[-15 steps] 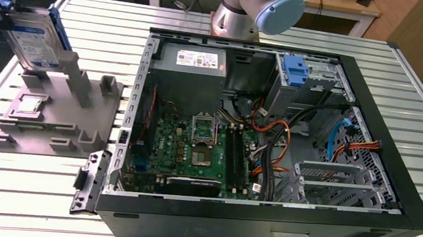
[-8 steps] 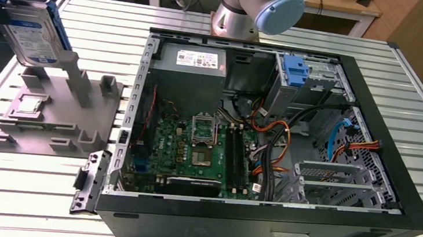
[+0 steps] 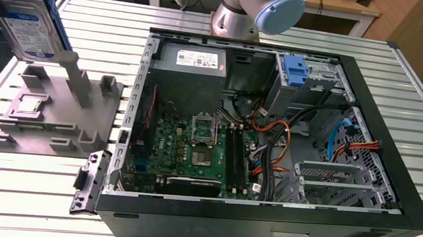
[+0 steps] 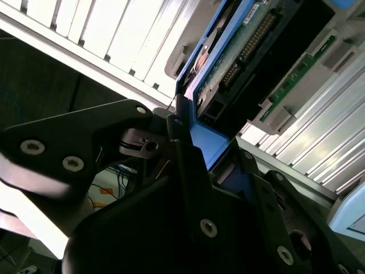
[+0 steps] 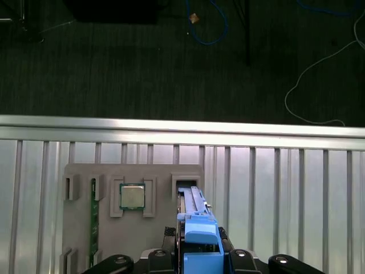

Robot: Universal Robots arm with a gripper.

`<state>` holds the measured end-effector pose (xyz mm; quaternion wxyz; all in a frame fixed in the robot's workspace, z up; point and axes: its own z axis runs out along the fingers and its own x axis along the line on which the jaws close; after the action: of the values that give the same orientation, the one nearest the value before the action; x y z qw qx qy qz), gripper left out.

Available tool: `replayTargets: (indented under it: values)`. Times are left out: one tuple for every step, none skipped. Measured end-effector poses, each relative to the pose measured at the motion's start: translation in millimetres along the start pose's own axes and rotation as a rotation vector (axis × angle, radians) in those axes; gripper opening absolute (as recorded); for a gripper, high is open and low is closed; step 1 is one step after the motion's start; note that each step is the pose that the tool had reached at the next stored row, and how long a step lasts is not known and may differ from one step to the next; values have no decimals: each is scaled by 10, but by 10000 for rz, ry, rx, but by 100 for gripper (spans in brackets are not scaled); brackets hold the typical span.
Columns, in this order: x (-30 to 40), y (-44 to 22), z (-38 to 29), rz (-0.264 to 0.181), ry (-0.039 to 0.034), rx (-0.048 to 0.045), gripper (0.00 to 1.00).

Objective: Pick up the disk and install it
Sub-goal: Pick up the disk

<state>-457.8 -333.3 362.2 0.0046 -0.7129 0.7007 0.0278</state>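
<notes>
Under everything runs a slatted aluminium table (image 3: 24, 205). We see the disk (image 3: 27, 26) tilted at the exterior view's left, over the grey fixture (image 3: 49, 114). The gripper (image 5: 197, 260) has its fingers clamped on the disk's blue carrier (image 5: 201, 240). A CPU (image 5: 132, 197) and a green memory stick (image 5: 93, 220) sit in the fixture. Just beside it, toward the exterior view's right, lies the open computer case (image 3: 264, 214).

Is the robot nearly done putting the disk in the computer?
Not yet. Done: the pincer is shut on the disk, gripping its blue frame. In hand: the disk is held up above the grey holder. Left: the disk is not inside the computer case yet.
</notes>
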Motion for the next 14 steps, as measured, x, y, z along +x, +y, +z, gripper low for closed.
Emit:
replayTargets:
  values:
    - [-1,1,-19,0,0,-1,37]
    - [-2,1,-37,0,0,-1,37]
    - [-3,2,-57,0,-1,0,37]
    - [-4,2,-75,0,-1,0,37]
    - [-4,3,-93,0,-1,1,37]
    - [-5,4,-113,0,-1,0,37]
    - [-6,4,-131,0,-1,0,37]
    - [-7,5,-149,0,-1,-1,37]
    - [-8,5,-166,0,0,-1,37]
    - [-8,6,-182,0,-1,0,37]
    - [-9,6,-198,0,-1,0,37]
    - [-10,7,-213,0,-1,0,37]
    - [-11,7,-228,-1,-1,0,37]
    - [-11,8,-245,0,-1,0,37]
